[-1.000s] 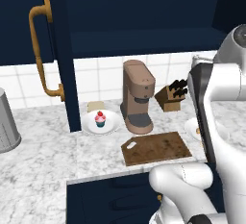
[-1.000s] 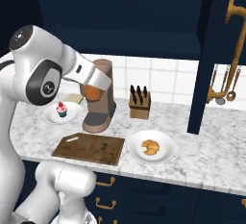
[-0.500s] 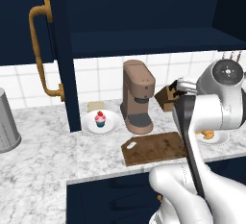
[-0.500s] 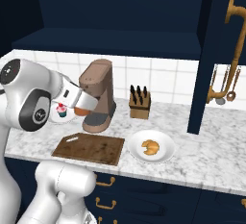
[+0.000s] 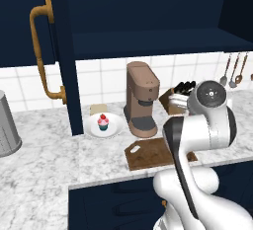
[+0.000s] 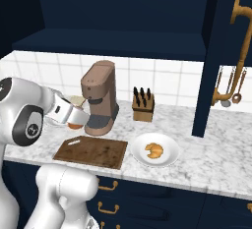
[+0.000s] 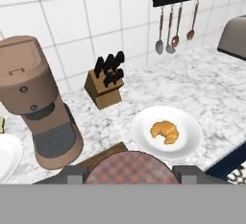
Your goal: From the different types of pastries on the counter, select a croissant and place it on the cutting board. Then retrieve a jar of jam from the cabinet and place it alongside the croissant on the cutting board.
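My gripper [image 6: 70,118] is shut on the jar of jam [image 6: 75,125], an orange jar held in the air well above the dark cutting board [image 6: 91,152], in front of the coffee machine [image 6: 100,97]. In the hand view the jar's reddish lid [image 7: 129,164] sits between my fingertips [image 7: 75,174]. The croissant [image 6: 154,150] lies on a white plate [image 6: 170,160] to the right of the board, also seen as croissant [image 7: 165,131]. A pink cupcake [image 5: 103,122] stands on its own plate. The cabinet door [image 5: 60,56] hangs open.
A knife block [image 6: 142,105] stands behind the croissant plate. Utensils [image 7: 175,26] hang on the tiled wall, with a toaster [image 7: 234,33] at the far right. A metal canister [image 5: 6,125] is at the counter's left. A second open door [image 6: 216,56] stands on the right.
The arm has swung down and folded in, carrying the jar from level with the coffee machine's top to lower down, still well above the board.
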You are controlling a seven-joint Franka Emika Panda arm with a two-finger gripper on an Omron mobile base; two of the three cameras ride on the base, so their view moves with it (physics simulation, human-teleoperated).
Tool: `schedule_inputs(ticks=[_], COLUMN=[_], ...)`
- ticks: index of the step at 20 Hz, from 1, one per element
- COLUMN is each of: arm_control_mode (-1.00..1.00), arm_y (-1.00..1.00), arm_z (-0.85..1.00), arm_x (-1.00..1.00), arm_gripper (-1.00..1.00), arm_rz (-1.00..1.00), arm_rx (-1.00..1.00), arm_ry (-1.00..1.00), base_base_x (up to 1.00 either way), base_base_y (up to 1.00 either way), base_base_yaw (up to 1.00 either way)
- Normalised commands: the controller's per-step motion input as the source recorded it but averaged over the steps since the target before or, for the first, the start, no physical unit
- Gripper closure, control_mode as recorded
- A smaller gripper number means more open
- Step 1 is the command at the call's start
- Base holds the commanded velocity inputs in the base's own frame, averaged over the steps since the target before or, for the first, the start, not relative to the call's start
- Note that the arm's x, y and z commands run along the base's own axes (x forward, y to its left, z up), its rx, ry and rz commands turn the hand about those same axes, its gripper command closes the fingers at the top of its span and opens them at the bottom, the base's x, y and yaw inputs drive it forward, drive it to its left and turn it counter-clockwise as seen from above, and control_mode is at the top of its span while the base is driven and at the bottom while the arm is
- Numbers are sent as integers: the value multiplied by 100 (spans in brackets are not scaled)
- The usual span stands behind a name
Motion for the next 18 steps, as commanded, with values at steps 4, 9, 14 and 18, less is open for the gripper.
schedule_inputs(ticks=[4,9,14,18], arm_control_mode=[-100,-100,-100,-100], arm_y=[17,11,6,3], arm_z=[-38,-36,-43,-48], arm_x=[0,0,0,0], arm_gripper=[100,100,100,100], arm_rz=[-14,-16,-14,-9], arm_rx=[0,0,3,3], arm_ry=[0,-1,-1,-5], base_base_x=[0,0,0,0], base_base_y=[0,0,0,0], base_base_yaw=[0,0,0,0])
